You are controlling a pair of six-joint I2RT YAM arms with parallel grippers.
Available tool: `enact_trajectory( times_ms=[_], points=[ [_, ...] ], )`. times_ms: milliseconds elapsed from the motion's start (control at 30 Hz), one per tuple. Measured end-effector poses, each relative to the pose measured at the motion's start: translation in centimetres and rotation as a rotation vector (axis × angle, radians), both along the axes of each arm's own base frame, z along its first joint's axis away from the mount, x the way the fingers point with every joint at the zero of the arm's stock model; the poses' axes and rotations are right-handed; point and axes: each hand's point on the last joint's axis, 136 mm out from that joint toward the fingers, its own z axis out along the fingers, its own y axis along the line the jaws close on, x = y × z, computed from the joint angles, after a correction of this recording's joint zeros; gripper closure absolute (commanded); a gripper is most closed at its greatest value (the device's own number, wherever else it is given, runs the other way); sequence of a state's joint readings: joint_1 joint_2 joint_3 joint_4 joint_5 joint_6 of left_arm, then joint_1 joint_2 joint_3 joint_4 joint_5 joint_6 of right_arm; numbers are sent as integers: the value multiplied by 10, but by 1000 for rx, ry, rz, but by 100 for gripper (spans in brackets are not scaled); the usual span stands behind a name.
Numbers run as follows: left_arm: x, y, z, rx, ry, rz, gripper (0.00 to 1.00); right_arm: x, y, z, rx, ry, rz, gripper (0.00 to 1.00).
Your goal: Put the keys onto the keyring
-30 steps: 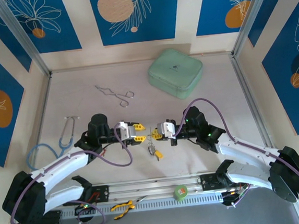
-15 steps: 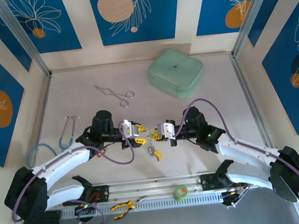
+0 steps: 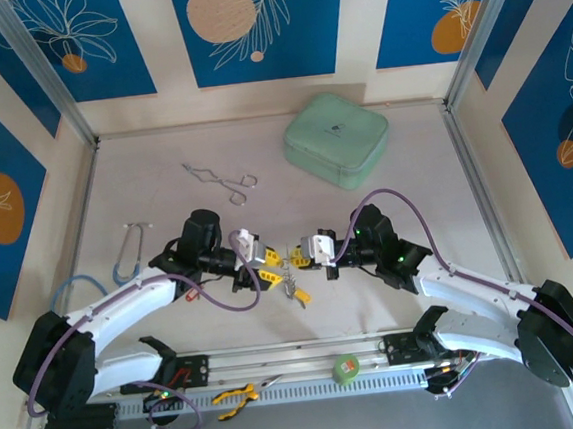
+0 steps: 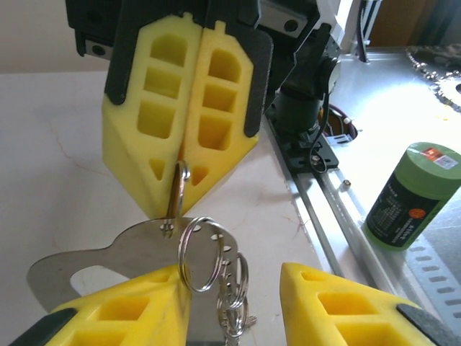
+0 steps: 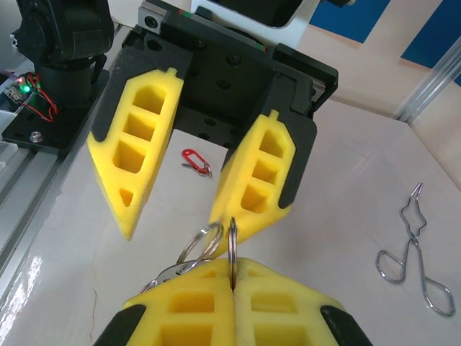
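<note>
Right tool (image 5: pixel 233 268): clamped on keyring (image 5: pixel 232 238)
Left tool (image 3: pixel 269 262): open, tips just beside keyring
Red-tagged key (image 3: pixel 191 295): bench (image 3: pixel 417 213), left tool's 8 o'clock

The left hand (image 4: pixel 229 280) shows its two yellow foam fingers (image 4: pixel 108 313) along the bottom edge, spread apart. Facing it, the right hand (image 4: pixel 170 196) has its yellow fingers pressed together, pinching a thin keyring (image 4: pixel 177 189) seen edge-on. This keyring meets the top of a flat silver plate (image 4: pixel 115 254) lying against the left finger. A round split ring (image 4: pixel 183 254) stands in the gap, with smaller rings (image 4: pixel 235 306) below it. On the right, a green jar stands beside a metal rail (image 4: pixel 338 216) edging the pale surface (image 4: pixel 50 180).
</note>
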State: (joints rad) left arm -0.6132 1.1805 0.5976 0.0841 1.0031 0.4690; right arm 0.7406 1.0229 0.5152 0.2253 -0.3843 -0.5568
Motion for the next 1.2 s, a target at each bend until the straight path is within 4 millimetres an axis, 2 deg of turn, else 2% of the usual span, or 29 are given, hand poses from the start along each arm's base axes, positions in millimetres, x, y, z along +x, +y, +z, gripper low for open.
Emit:
enact_trajectory(
  times_ms=[300,433,533,600,700,733,900,1067,1200],
  points=[
    [-15,-2,13,-32,-9,-45,66,3,1,3,10,-14,-16,100],
    [-28,-2,8,-9,35,-84,76,4,2,5,17,-21,-19,100],
    [-31,0,4,9,33,-85,74,5,2,6,19,-23,-19,100],
    [-28,2,8,7,-16,-53,70,5,2,6,19,-23,-19,100],
    [-19,8,20,-34,-162,37,55,4,2,7,21,-21,-19,100],
    [-15,11,24,-53,-222,79,54,4,2,7,22,-22,-19,100],
    [7,15,27,-62,-340,208,56,2,2,9,29,-19,-9,100],
    [21,8,17,-50,-342,227,62,-2,2,9,32,-9,8,100],
    [26,2,18,-73,-341,225,66,-4,3,7,25,-2,14,100]
  ],
)
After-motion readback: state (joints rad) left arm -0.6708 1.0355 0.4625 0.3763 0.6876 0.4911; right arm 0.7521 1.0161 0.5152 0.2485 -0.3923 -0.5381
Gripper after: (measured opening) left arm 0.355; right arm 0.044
